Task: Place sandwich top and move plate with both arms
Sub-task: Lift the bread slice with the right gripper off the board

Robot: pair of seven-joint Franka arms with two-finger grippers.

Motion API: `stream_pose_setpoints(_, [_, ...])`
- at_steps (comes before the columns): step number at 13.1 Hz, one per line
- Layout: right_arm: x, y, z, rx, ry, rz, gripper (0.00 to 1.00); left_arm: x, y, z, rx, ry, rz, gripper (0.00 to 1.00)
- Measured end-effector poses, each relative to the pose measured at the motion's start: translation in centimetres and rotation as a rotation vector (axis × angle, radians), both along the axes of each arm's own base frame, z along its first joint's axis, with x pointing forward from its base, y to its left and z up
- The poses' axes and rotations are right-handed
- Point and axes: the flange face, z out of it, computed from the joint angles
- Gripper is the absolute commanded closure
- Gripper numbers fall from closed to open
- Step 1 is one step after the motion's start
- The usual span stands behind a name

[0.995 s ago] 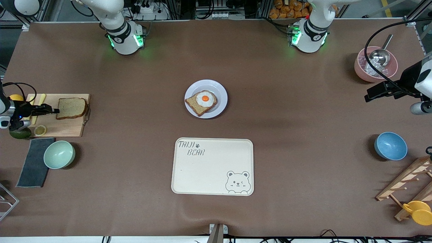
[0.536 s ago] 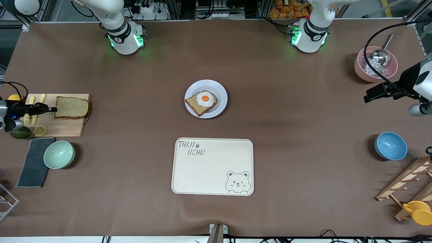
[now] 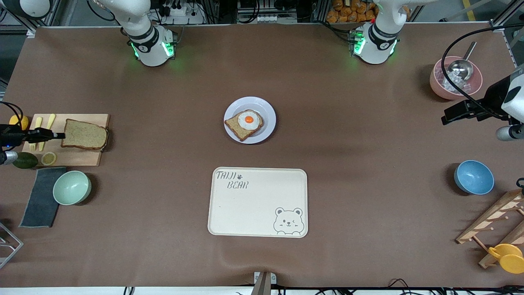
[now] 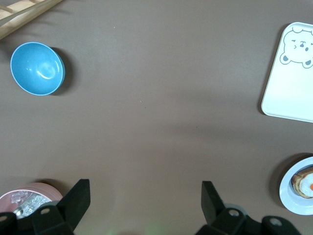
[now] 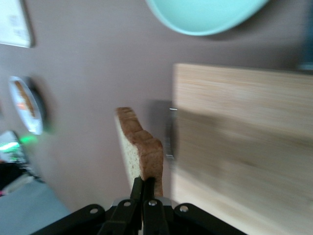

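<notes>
Brown tabletop (image 3: pixel 348 172) carries plate (image 3: pixel 268 107), tray (image 3: pixel 258 203), cutting board (image 3: pixel 75 155), three bowls, dark cloth (image 3: pixel 39 200), wooden rack (image 3: pixel 497 221).

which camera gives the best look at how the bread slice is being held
The right wrist view: the right end effector is shut on the sandwich top's edge, above the cutting board. The front view shows the slice's face but not the pinch. The left wrist view misses it.

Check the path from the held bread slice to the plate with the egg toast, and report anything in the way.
Nothing visible blocks it. The right gripper holds the sandwich top over the cutting board; only bare table lies between it and the plate. The left gripper waits over its end.
</notes>
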Motion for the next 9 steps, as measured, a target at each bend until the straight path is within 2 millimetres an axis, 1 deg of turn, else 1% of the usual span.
stream_pose_setpoints(1, [0.7, 1.4, 0.9, 0.012, 0.018, -0.006, 1.00, 0.0, 0.0, 0.0, 0.000, 0.000, 0.000, 0.00])
stream_pose_setpoints(3, [2.2, 4.8, 2.9, 0.023, 0.048, 0.000, 1.00, 0.0, 0.0, 0.0, 0.000, 0.000, 0.001, 0.00])
stream_pose_setpoints(4, [2.8, 6.5, 3.6, 0.043, 0.059, 0.007, 1.00, 0.0, 0.1, 0.0, 0.000, 0.000, 0.001, 0.00])
stream_pose_setpoints(6, [3.8, 9.1, 4.1, 0.054, 0.092, 0.003, 1.00, 0.0, 0.1, 0.0, 0.000, -0.001, 0.001, 0.00])
stream_pose_setpoints(9, [4.5, 11.5, 3.9, 0.077, 0.108, 0.018, 1.00, 0.0, 0.1, 0.0, 0.000, -0.001, 0.002, 0.00])
